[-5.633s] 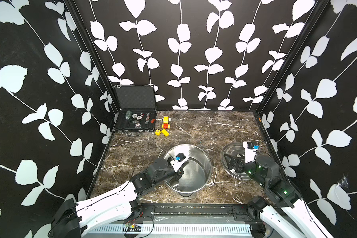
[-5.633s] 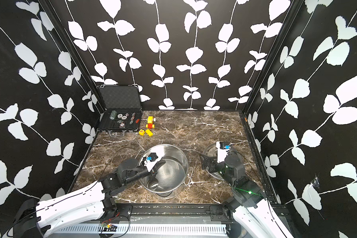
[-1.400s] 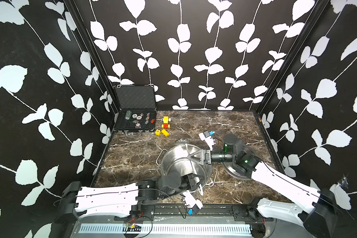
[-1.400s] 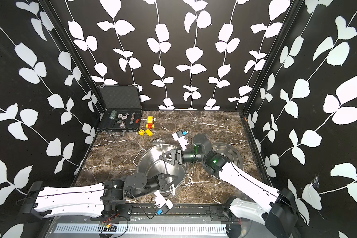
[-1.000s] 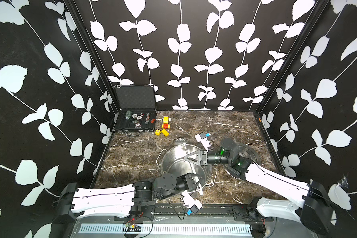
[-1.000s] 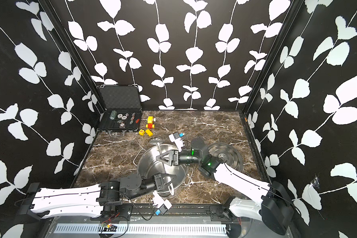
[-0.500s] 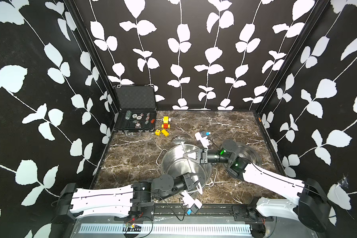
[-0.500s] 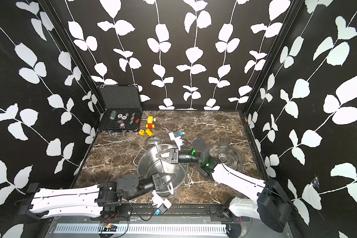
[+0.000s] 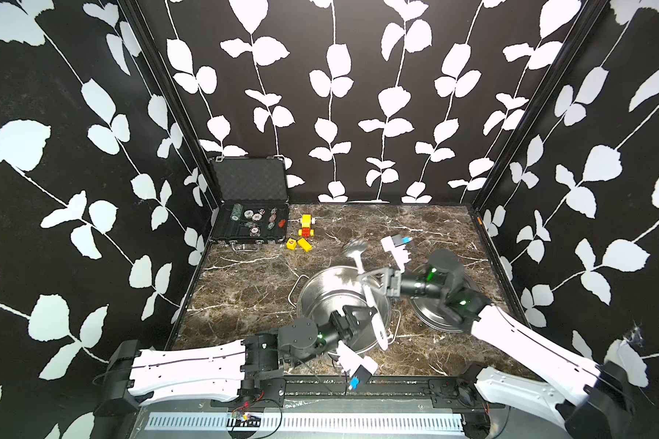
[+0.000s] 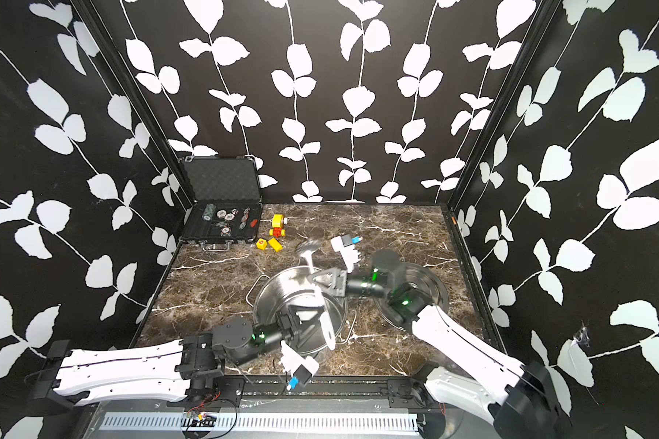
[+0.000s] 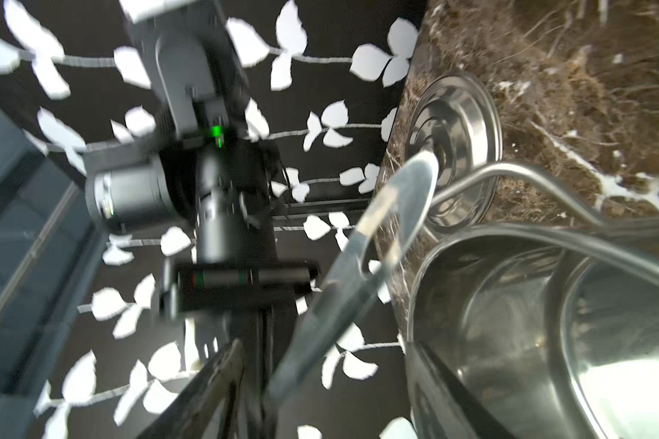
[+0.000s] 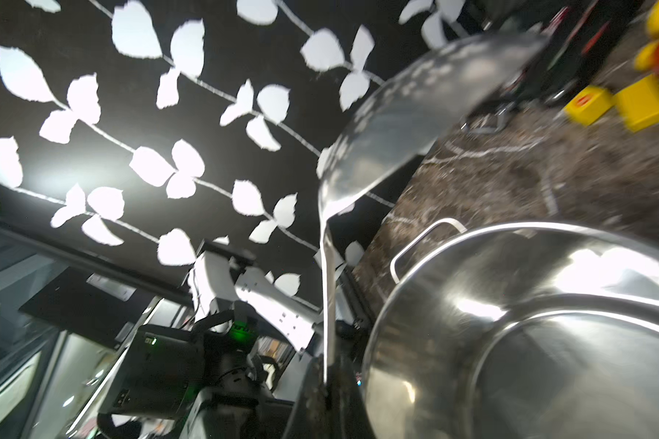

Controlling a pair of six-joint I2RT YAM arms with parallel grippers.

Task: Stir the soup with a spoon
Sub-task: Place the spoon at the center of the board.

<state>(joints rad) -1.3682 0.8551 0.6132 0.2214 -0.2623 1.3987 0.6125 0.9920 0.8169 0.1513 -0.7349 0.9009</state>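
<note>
The steel pot (image 9: 330, 290) (image 10: 282, 294) stands mid-table, its inside shiny and bare; no soup shows. The long steel spoon (image 9: 354, 248) (image 10: 308, 246) slants over the pot, its bowl raised past the far rim and its handle end near the front rim. My right gripper (image 9: 364, 279) (image 12: 330, 384) reaches in from the right and is shut on the handle's upper part. My left gripper (image 9: 368, 315) (image 11: 330, 380) is open around the lower handle (image 11: 377, 235), with its fingers apart on either side and not pinching it.
The flat steel lid (image 9: 427, 317) (image 11: 457, 125) lies right of the pot, partly under my right arm. An open black case (image 9: 250, 224) of chips sits at the back left, with a yellow toy (image 9: 306, 224) and yellow blocks (image 12: 643, 102) beside it.
My left gripper has opened and let go of the spoon handle. The right gripper, which closed on the handle within the last second, keeps hold. The spoon's bowl has shifted slightly back and right.
</note>
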